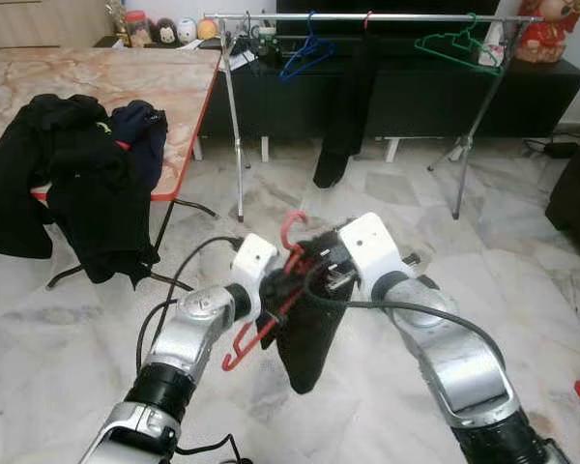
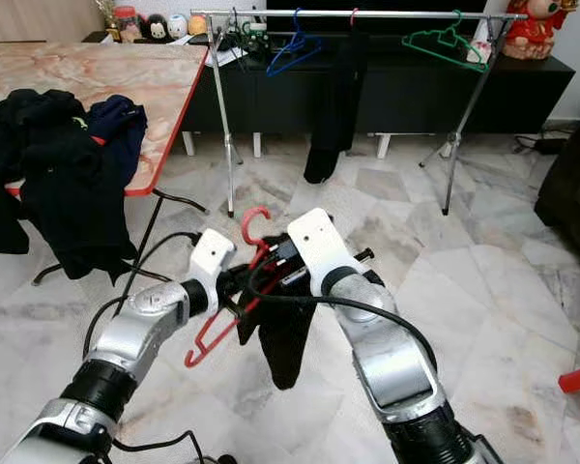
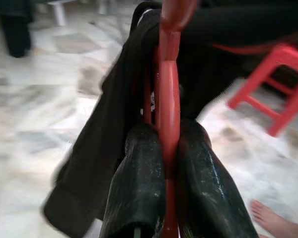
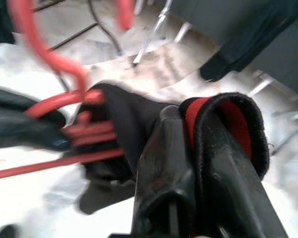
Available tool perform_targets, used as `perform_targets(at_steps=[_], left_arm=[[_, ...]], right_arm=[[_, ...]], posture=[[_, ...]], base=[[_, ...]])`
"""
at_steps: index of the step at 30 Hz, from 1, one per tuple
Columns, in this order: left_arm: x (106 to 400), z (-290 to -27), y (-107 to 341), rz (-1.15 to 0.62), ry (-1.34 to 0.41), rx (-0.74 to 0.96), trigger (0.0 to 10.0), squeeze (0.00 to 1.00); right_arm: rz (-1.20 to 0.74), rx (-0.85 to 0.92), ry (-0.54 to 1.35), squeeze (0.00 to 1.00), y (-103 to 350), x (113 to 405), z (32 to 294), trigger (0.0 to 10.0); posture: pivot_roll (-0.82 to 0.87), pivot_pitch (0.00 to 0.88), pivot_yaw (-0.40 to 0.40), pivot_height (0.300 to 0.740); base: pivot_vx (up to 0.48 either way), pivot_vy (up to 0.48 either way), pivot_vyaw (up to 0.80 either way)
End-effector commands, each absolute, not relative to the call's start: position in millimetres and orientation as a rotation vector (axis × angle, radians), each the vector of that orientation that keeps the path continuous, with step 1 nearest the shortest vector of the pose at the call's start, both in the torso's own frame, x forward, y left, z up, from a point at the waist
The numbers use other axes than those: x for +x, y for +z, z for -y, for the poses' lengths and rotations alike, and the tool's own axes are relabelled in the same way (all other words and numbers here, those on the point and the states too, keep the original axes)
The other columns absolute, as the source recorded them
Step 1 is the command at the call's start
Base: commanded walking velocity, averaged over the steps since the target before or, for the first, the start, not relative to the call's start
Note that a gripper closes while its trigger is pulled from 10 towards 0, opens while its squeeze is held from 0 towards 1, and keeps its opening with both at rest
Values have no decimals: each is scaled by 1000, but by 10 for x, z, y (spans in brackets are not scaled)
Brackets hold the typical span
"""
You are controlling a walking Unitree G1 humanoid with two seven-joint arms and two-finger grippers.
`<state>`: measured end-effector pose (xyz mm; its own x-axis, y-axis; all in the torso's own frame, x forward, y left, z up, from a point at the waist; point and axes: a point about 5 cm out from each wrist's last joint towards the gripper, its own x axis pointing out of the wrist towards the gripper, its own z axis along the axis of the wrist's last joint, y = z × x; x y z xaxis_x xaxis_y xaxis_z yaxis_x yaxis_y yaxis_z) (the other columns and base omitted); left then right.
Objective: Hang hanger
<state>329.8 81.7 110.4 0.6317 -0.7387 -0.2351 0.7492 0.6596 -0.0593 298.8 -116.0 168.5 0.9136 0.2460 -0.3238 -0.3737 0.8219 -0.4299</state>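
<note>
The black garment hides the red hanger's far arm; the right wrist view is blurred.

You are looking at two shiny silver arms. Each arm is showing a round grey joint and a black ribbed ring nearer the body. The left gripper is wearing a white boxy block at its wrist, and so is the right gripper. Black cables are looping out from both arms, one curling beside the left arm and one bending over the right arm. The fingers are looking thick, black and a bit shiny, with small scratches. A small dark bolt is sticking out beside the right white block.
</note>
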Motion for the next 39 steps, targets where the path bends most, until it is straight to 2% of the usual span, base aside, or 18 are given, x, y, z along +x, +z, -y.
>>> perform_targets(at_steps=[1, 6, 12, 16, 20, 28, 35, 36, 37, 39], left_arm=[[3266, -773, 1182, -212, -903, 31, 10000, 0], [3257, -743, 1211, -209, -930, 3, 10000, 0], [3230, -732, 1228, -206, -959, -21, 10000, 0], [3184, -724, 1217, -212, -990, -24, 10000, 0], [3200, -737, 1212, -208, -965, -20, 10000, 0], [3198, -716, 1202, -207, -958, -20, 10000, 0], [3324, -775, 1271, -126, -816, -5, 10000, 0], [3338, -783, 1286, -116, -800, -7, 10000, 0], [3364, -798, 1309, -100, -770, -7, 10000, 0], [3377, -802, 1330, -85, -759, -17, 10000, 0]], right_arm=[[-208, -562, 340, 0, 1778, 3046, 1166, 10000], [-158, -668, 297, 0, 1882, 3253, 1317, 10000], [-167, -681, 352, 0, 1869, 3335, 1320, 10000], [-176, -501, 459, 0, 1900, 3304, 1191, 10000], [-197, -414, 565, 0, 1906, 3233, 1090, 10000], [-240, -388, 652, 0, 1808, 3147, 1057, 10000], [-260, -369, 727, 0, 1851, 2974, 965, 10000], [-265, -383, 722, 0, 1846, 2959, 973, 10000], [-280, -434, 630, 0, 1807, 3000, 1067, 10000], [-303, -426, 559, 0, 1756, 3042, 1165, 10000]], posture=[[-61, 1, -16, 740], [-68, 5, -13, 740], [-64, 8, -15, 740], [-63, 9, -15, 740], [-63, 9, -15, 740], [-63, 9, -15, 740], [-70, 14, -12, 740], [-74, 18, -13, 740], [-74, 18, -13, 740], [-74, 18, -13, 740]], base=[[0, 0, 0], [0, 0, 0], [0, 0, 0], [0, 0, 0], [0, 0, 0], [0, 0, 0], [0, 0, 0], [0, 0, 0], [0, 0, 0], [0, 0, 0]])
